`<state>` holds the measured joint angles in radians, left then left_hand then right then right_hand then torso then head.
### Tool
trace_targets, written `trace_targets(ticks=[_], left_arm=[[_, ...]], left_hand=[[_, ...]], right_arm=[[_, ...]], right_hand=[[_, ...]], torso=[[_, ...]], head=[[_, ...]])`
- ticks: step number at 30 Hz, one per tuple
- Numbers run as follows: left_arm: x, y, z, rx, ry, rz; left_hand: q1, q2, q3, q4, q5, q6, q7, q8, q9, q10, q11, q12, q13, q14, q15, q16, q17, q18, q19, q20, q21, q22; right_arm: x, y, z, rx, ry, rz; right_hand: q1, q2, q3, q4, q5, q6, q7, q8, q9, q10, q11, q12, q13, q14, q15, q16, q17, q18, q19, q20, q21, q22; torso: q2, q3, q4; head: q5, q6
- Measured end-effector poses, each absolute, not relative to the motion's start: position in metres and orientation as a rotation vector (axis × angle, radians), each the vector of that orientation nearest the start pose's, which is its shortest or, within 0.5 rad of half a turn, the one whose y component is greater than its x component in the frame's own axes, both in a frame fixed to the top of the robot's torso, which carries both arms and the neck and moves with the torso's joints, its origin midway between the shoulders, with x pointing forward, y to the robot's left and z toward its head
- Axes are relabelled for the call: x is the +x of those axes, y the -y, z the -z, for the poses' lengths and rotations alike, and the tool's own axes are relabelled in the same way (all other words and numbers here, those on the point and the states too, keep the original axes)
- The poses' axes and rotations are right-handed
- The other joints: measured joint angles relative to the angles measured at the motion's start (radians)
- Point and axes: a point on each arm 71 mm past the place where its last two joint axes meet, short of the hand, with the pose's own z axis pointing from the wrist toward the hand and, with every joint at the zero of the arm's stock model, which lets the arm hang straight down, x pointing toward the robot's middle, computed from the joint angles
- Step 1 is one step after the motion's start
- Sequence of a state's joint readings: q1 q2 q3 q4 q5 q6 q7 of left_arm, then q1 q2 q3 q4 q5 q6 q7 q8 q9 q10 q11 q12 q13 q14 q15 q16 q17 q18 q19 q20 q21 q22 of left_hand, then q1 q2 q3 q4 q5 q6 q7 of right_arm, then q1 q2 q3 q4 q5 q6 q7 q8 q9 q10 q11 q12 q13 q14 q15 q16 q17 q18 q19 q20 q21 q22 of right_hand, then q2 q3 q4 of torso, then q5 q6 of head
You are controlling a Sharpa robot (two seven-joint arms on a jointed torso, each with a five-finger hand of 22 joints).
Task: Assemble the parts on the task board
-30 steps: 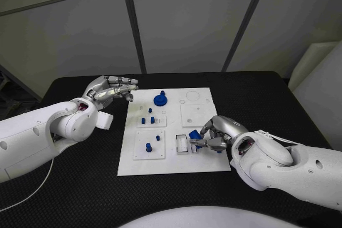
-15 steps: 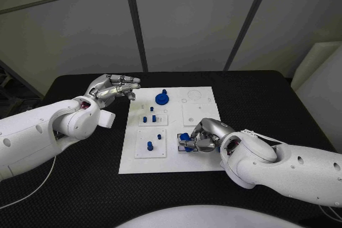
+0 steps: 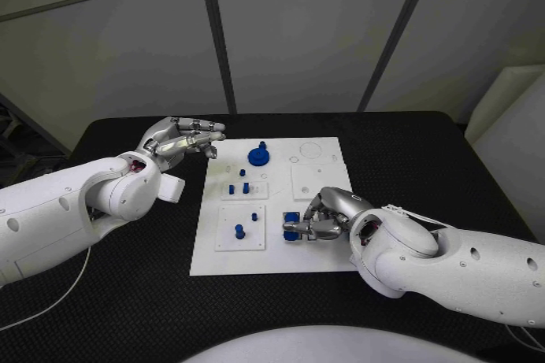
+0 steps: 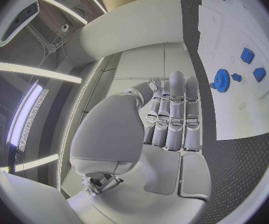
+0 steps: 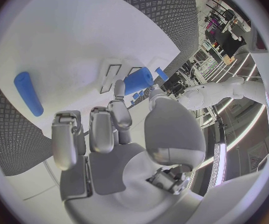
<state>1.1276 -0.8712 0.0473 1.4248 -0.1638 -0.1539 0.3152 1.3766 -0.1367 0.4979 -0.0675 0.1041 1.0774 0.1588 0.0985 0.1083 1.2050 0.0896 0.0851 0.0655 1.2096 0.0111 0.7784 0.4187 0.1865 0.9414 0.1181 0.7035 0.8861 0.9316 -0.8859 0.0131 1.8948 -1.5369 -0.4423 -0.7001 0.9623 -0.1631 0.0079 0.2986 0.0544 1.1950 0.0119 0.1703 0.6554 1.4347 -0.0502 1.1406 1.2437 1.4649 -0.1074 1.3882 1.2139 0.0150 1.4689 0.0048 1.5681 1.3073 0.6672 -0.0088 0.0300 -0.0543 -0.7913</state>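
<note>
Your right hand pinches a small blue cylindrical part above the white task board's slotted socket; tilted, it could jam, though alignment looks unclear. Your left hand hovers partly open, holding nothing, over the black counter.

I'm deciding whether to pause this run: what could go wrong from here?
The right hand pinches a blue part over the slotted block at the task board's near edge; a slight tilt could jam it or make it slip out. The hand covers the slot in the head view, so alignment is hard to check.
</note>
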Motion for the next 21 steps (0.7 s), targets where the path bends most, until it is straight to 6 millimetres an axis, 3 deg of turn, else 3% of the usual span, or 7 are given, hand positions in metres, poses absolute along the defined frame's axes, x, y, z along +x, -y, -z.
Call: trace_targets(ticks=[1,3,7,12,16,19,21], left_arm=[[0.5005,-0.2449,0.1912,-1.021,-1.520,1.515],[0.5005,-0.2452,0.1912,-1.021,-1.519,1.514],[0.5004,-0.2455,0.1912,-1.022,-1.520,1.514],[0.5002,-0.2458,0.1912,-1.022,-1.521,1.513],[0.5001,-0.2461,0.1912,-1.023,-1.522,1.513],[0.5000,-0.2465,0.1912,-1.023,-1.523,1.512],[0.4999,-0.2468,0.1912,-1.024,-1.523,1.511]], left_hand=[[0.000,0.000,0.000,0.000,0.000,0.000,0.000,0.000,0.000,0.000,0.000,0.000,0.000,0.000,0.000,0.000,0.000,0.000,0.000,0.000,0.000,0.000],[0.000,0.000,0.000,0.000,0.000,0.000,0.000,0.000,0.000,0.000,0.000,0.000,0.000,0.000,0.000,0.000,0.000,0.000,0.000,0.000,0.000,0.000],[0.000,0.000,-0.003,-0.003,0.000,0.000,0.000,0.000,0.000,0.000,0.000,0.000,0.000,0.000,0.000,-0.006,-0.002,0.000,0.000,0.000,-0.005,-0.001],[0.000,0.000,-0.003,-0.003,0.000,0.000,0.000,0.000,0.000,0.000,0.000,0.000,0.000,0.000,0.000,-0.006,-0.002,0.000,0.000,0.000,-0.008,-0.001],[0.000,0.000,-0.003,-0.003,0.000,0.000,0.000,0.000,0.000,0.000,0.000,0.000,0.000,0.000,0.000,-0.006,-0.002,0.000,0.000,0.000,-0.008,-0.001],[0.000,0.000,-0.003,-0.003,0.000,0.000,0.000,0.000,0.000,0.000,0.000,0.000,0.000,0.000,0.000,-0.006,-0.002,0.000,0.000,0.000,-0.008,-0.001],[0.000,0.000,-0.003,-0.003,0.000,0.000,0.000,0.000,0.001,0.000,0.000,0.000,0.000,0.000,0.000,-0.006,-0.002,0.000,0.000,0.000,-0.008,-0.001]], right_arm=[[0.3718,0.1531,0.2429,0.222,-1.886,-0.500],[0.3721,0.1529,0.2428,0.219,-1.882,-0.499],[0.3725,0.1529,0.2425,0.216,-1.875,-0.497],[0.3728,0.1534,0.2420,0.210,-1.867,-0.495],[0.3718,0.1543,0.2409,0.204,-1.863,-0.494],[0.3707,0.1550,0.2400,0.199,-1.862,-0.493],[0.3703,0.1557,0.2397,0.196,-1.862,-0.492]], right_hand=[[-0.018,-0.006,-0.014,0.000,-0.002,0.000,0.000,-0.001,0.003,0.000,0.000,-0.006,-0.002,0.000,0.000,0.000,-0.003,0.000,0.000,0.000,0.000,0.000],[-0.046,0.004,-0.056,0.000,-0.002,0.000,0.000,-0.005,0.008,0.000,0.000,-0.015,-0.007,0.000,0.000,0.000,-0.008,0.000,-0.003,-0.004,0.000,0.000],[-0.056,0.004,-0.112,-0.001,-0.002,0.000,0.000,-0.012,0.017,0.000,0.000,-0.029,-0.014,0.000,0.000,-0.004,-0.014,0.000,-0.003,-0.004,0.000,0.000],[-0.061,-0.001,-0.132,-0.002,-0.002,-0.004,0.004,-0.017,0.022,-0.004,-0.004,-0.034,-0.019,0.000,0.000,-0.008,-0.017,0.000,-0.003,-0.004,0.000,0.000],[0.032,0.017,-0.115,-0.008,-0.002,-0.004,0.004,-0.023,0.033,-0.004,-0.004,-0.034,-0.016,0.000,0.000,-0.008,-0.016,0.000,-0.003,-0.004,0.000,0.000],[0.173,0.044,-0.081,-0.039,-0.002,-0.004,0.004,-0.026,0.044,-0.004,-0.004,-0.034,-0.010,0.000,0.000,-0.008,-0.011,0.000,-0.003,-0.004,0.000,0.000],[0.233,0.048,-0.077,-0.065,-0.002,-0.004,0.004,-0.028,0.050,-0.004,-0.004,-0.034,-0.008,0.000,0.000,-0.008,-0.005,0.000,-0.004,-0.003,0.000,0.000]], torso=[[0.000,0.0000,0.0000],[0.000,0.0000,0.0000],[0.000,0.0000,0.0000],[-0.001,0.0000,0.0001],[-0.001,0.0001,0.0001],[-0.001,0.0003,0.0001],[-0.001,0.0003,0.0001]], head=[[0.000,0.000],[0.000,0.000],[0.000,0.001],[-0.001,0.001],[-0.001,0.001],[0.000,0.001],[0.000,0.000]])
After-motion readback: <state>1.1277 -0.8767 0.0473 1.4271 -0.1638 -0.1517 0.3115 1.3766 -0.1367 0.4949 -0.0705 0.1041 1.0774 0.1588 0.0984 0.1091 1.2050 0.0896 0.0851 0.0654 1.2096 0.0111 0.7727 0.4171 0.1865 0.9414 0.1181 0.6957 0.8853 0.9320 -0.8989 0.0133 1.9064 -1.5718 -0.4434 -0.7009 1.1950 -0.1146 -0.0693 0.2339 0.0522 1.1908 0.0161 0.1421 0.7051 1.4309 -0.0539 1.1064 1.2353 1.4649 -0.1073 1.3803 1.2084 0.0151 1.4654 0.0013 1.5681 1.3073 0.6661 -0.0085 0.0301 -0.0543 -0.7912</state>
